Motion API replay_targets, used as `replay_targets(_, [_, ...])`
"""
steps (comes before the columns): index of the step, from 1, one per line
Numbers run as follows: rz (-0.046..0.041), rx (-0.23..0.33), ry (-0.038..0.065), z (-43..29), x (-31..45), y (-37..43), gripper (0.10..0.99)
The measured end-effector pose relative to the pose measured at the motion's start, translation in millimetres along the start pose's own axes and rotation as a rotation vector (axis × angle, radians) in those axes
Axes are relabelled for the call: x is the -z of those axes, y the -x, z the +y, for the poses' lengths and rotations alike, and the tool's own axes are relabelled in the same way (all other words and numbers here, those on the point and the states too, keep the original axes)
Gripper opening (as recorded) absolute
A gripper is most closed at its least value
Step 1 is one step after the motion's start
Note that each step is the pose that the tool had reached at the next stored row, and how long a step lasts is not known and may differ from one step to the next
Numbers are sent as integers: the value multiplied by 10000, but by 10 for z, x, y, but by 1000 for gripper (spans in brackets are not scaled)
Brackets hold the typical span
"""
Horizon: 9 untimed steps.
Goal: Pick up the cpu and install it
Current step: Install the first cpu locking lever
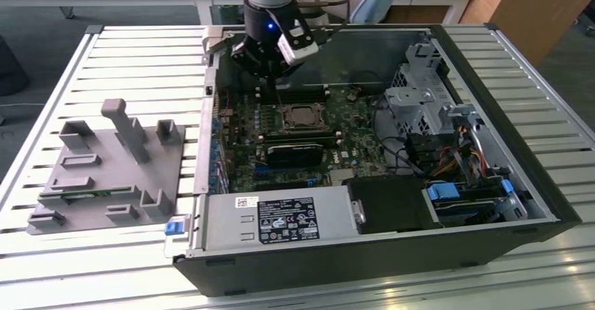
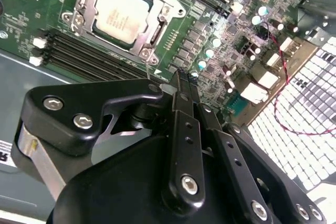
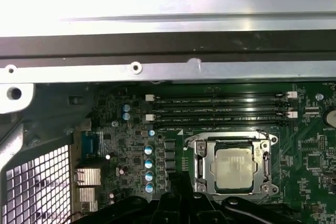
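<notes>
cpu [image 2: 119, 17] seated in socket [image 2: 79, 9] on mobo [image 3: 315, 156], inside open pc case [image 1: 520, 205]. Gripper [image 2: 178, 85] above the board just beside socket, fingers pressed together, holding nothing. Grey fixture tray [image 1: 102, 177] sits outside the case.

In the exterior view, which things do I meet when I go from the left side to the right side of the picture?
Grey plastic fixture on the slatted table → cpu in its socket on the motherboard → metal drive cage → blue latch at the case's edge.
</notes>
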<state>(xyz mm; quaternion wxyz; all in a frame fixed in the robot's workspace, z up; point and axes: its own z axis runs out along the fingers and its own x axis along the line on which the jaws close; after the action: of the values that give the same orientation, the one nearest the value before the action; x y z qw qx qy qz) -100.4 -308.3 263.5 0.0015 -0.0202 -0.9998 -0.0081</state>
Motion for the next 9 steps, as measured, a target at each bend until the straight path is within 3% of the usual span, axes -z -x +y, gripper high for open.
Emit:
replay_targets(4, [0,4,0,50,-7,-31,106])
replay_targets(9, [0,18,0,171,-39,-51,106])
